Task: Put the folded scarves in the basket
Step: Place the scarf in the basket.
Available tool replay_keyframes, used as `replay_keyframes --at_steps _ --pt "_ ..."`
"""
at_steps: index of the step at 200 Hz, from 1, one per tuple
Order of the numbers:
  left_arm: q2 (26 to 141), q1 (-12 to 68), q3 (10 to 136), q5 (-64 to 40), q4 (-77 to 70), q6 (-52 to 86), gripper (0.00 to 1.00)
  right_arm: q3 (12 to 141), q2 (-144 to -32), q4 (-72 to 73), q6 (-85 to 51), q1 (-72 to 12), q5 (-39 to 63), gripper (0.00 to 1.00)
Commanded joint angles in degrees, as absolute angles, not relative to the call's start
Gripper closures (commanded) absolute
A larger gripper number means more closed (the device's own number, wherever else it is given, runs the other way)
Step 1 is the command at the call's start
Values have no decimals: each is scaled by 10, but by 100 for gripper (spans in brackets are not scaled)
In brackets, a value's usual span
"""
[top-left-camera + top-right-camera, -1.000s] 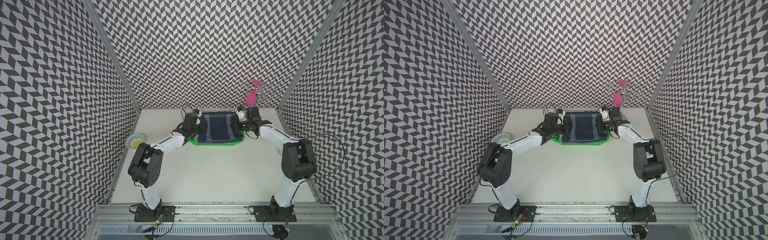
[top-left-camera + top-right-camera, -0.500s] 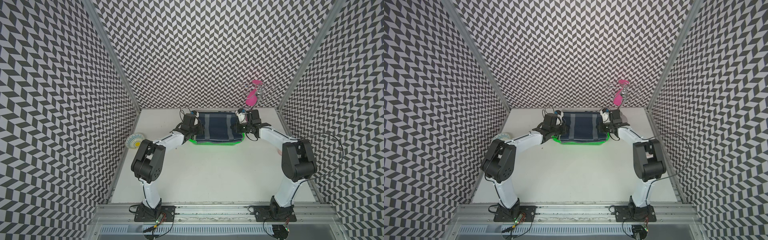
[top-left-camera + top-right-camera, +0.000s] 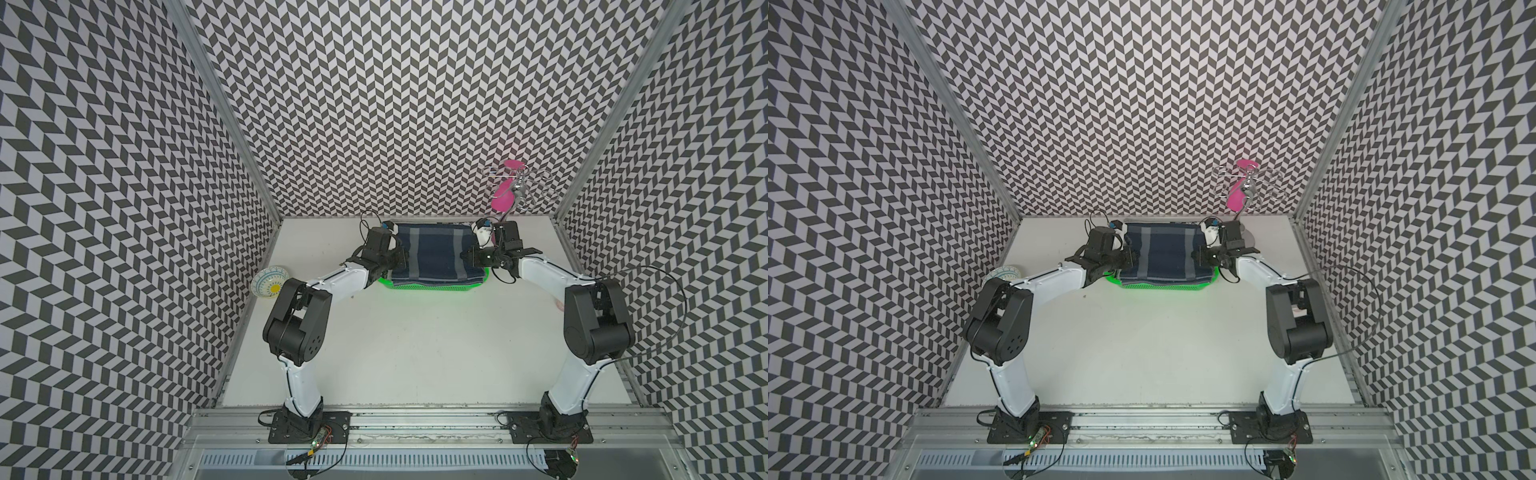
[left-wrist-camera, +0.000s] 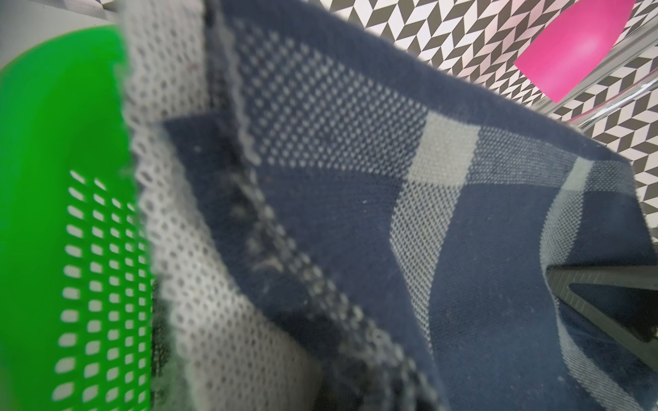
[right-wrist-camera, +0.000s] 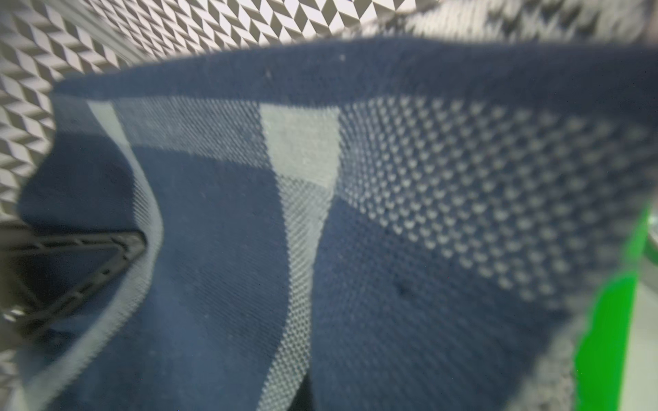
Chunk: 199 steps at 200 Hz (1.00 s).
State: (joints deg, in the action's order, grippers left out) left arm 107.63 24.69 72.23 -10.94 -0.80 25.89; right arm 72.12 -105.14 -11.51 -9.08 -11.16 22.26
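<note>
The folded scarf (image 3: 436, 255), navy with pale grey stripes, lies spread over the green basket (image 3: 432, 286) at the back of the table; only the basket's front wall and corners show in both top views. My left gripper (image 3: 401, 259) sits at the scarf's left edge, shut on the cloth. At the right edge is my right gripper (image 3: 467, 256), its jaws hidden by the cloth. The scarf (image 4: 356, 213) fills the left wrist view beside the basket's perforated wall (image 4: 53, 178). The right wrist view is blurred, all scarf (image 5: 249, 231) with a strip of basket (image 5: 605, 338).
A patterned bowl (image 3: 271, 281) lies against the left wall. A wire stand (image 3: 519, 189) with a pink piece (image 3: 503, 199) stands in the back right corner, close behind my right gripper. Chevron walls enclose three sides.
Both grippers have carried the scarf slightly farther back, and it now sits lower over the basket. The left arm's elbow has swung inward.
</note>
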Motion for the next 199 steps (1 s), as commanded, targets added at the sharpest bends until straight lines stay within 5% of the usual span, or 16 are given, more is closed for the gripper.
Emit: replay_keyframes --at_steps 1,16,48,199 --pt "1084 232 727 -72 2 250 88 708 -1033 -145 -88 -105 201 55" --pt "1076 232 719 -69 1 256 78 710 -1021 -151 -87 -105 193 45" --pt "1057 228 711 -67 5 263 70 724 -1000 -172 -82 -104 177 43" --pt "939 192 673 -56 44 251 59 726 -917 -239 -79 -97 92 42"
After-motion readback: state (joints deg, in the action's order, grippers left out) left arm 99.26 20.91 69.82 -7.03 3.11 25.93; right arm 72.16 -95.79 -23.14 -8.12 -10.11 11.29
